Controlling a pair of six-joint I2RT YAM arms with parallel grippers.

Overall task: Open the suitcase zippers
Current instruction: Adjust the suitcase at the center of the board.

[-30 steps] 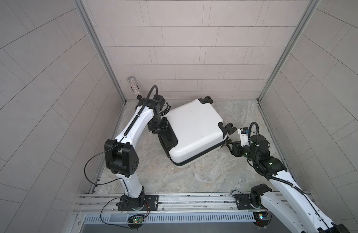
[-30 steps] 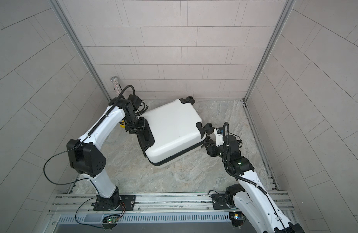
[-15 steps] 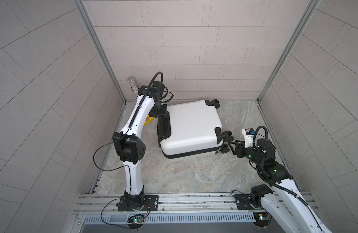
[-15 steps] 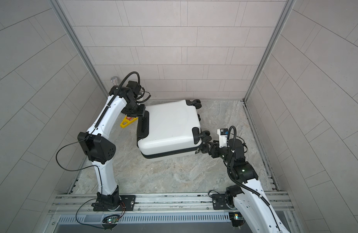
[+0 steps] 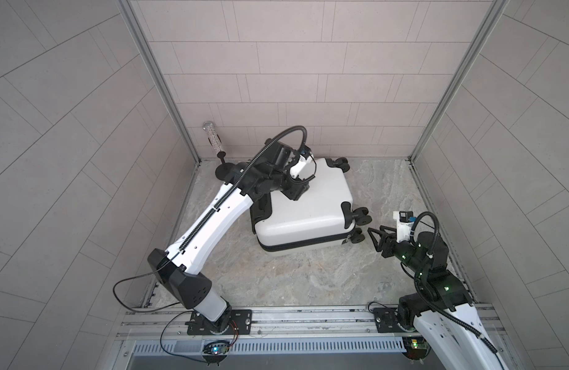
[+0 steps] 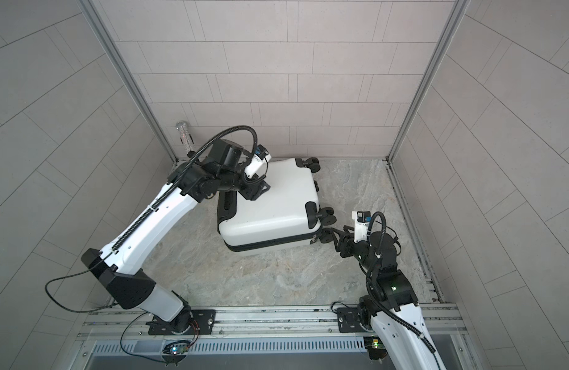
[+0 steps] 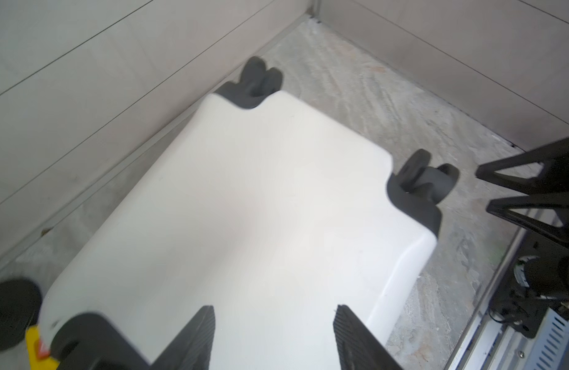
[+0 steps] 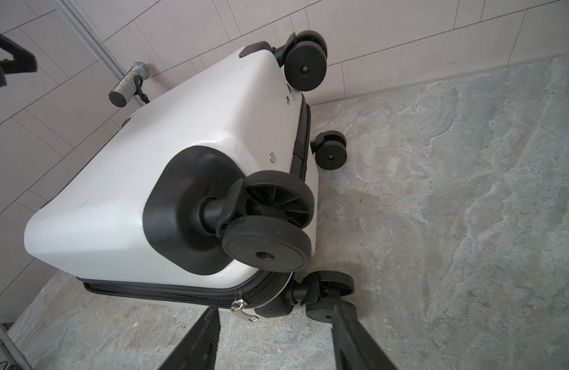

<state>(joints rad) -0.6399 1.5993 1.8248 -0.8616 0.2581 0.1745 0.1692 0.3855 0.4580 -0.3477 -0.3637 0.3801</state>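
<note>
The white suitcase (image 5: 309, 208) (image 6: 273, 205) lies flat on the floor, wheels pointing right. Its black zipper band (image 5: 304, 246) (image 8: 167, 293) runs round the rim, shut along the near side. A metallic pull (image 8: 241, 308) dangles at the corner by the lower wheel (image 8: 328, 288). My left gripper (image 7: 275, 312) (image 5: 296, 193) hovers open over the white shell near the handle end, with nothing between its fingers. My right gripper (image 8: 276, 310) (image 5: 374, 238) stands open just off that wheel corner. The pull sits a little beyond one fingertip, untouched.
A glittery cylinder on a black stand (image 5: 214, 141) stands in the back left corner. A yellow object (image 7: 36, 346) lies beside the case's handle end. Tiled walls close three sides, and the case's far edge is near the back wall. A metal rail (image 5: 292, 320) runs along the front.
The suitcase has swung round so its long side faces the front. My left gripper has come off the handle side, risen over the shell and opened wider. My right gripper has drawn back slightly.
</note>
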